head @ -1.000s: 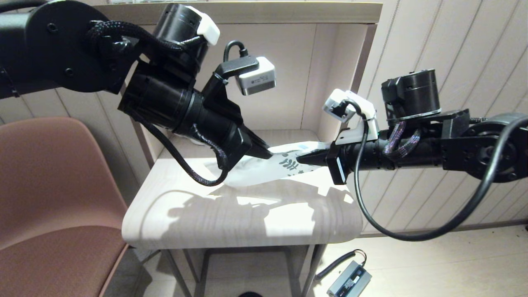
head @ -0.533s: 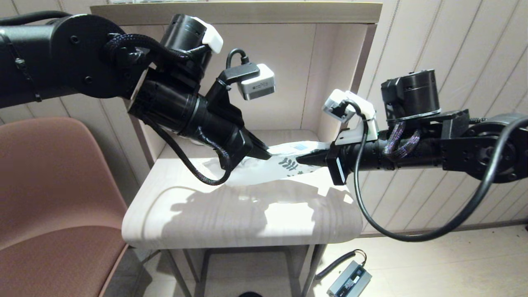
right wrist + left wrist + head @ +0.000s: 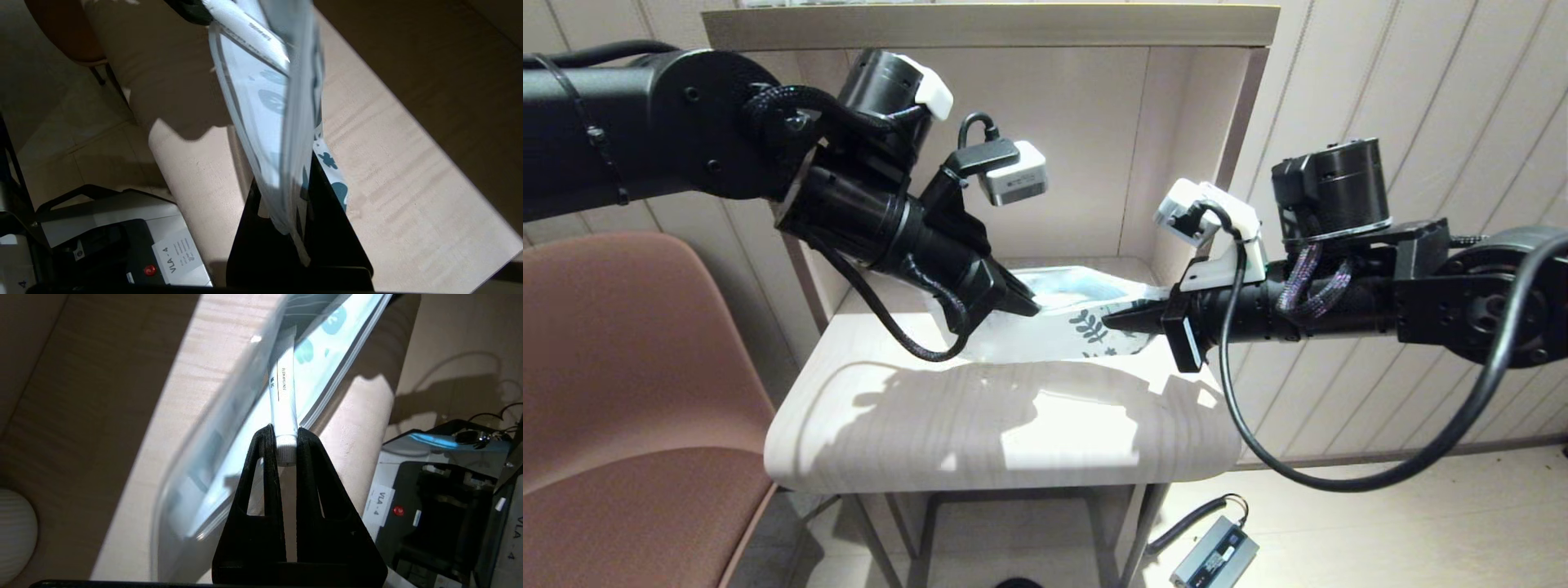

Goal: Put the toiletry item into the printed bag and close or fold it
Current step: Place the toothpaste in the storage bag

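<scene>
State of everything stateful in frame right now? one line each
left tool: shut on the toothpaste tube's cap end.
toothpaste tube: held, far end inside the printed bag's mouth, not yet released.
printed bag: mouth open, unsealed, lifted at the leaf-print end.
right tool: shut on the printed bag's edge, holding it up.
white ribbed mug: standing on the table, untouched.

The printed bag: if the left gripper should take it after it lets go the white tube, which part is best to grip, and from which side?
Probably the printed bag's free open edge, opposite the right gripper, approached from the robot's left; that rim is thin and flat.
</scene>
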